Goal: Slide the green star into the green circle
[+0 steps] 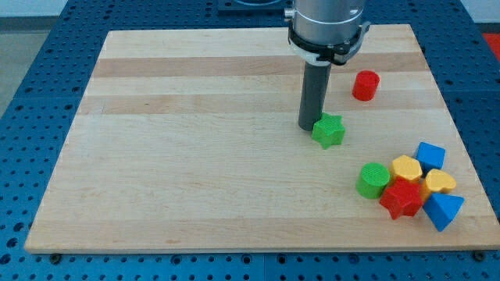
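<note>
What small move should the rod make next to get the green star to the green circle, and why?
Probably push toward the view's lower right. My tip sits against the green star on its left, and the green circle lies lower right of the star, beside the cluster.

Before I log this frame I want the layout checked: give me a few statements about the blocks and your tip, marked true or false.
1. My tip sits against the green star, on its view's-left side. True.
2. The green star touches the green circle. False: bare board lies between them.
3. The red cylinder stands alone, toward the view's top. True.
4. The green circle stands alone. False: it sits at the left edge of a cluster, by the red star.
5. The cluster holds two blue blocks. True.
</note>
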You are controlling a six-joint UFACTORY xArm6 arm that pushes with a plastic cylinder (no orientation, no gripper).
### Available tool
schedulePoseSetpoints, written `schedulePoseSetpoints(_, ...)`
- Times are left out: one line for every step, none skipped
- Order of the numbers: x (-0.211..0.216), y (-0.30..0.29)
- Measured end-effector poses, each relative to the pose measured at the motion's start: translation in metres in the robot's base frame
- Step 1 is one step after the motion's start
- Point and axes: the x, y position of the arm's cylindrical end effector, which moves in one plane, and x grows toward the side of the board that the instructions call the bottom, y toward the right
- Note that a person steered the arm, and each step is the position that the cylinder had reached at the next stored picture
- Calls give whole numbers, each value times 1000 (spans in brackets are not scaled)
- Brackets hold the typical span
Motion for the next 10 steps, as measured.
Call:
schedulePoseSetpoints(0,7)
schedulePoseSetpoints(0,17)
schedulePoseSetpoints(-3,30)
schedulePoseSetpoints(-6,45)
schedulePoseSetpoints(-6,48)
schedulePoseSetpoints(1,48)
schedulePoseSetpoints(17,48)
schedulePoseSetpoints(34,48)
schedulePoseSetpoints(37,48)
schedulePoseSetpoints(38,48)
